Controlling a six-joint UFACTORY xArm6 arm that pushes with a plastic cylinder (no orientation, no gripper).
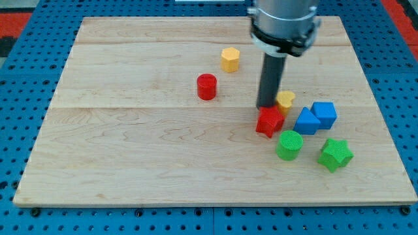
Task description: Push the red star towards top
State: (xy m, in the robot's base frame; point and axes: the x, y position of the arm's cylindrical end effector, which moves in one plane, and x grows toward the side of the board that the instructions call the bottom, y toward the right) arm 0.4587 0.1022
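Red cylinder [206, 86] stands on the wooden board [130, 150], well to the view's left of the red star [269, 121] and a little above it, and the yellow hexagon [230, 59] sits higher still, up and left of the star. My tip [266, 106], a bare rod holding nothing, meets the star's upper edge, with a small yellow block [285, 99] just up-right of the star. Right of the star lie two touching blue blocks [316, 117], with the green cylinder [289, 145] down-right of it and the green star [335, 155] farther right.
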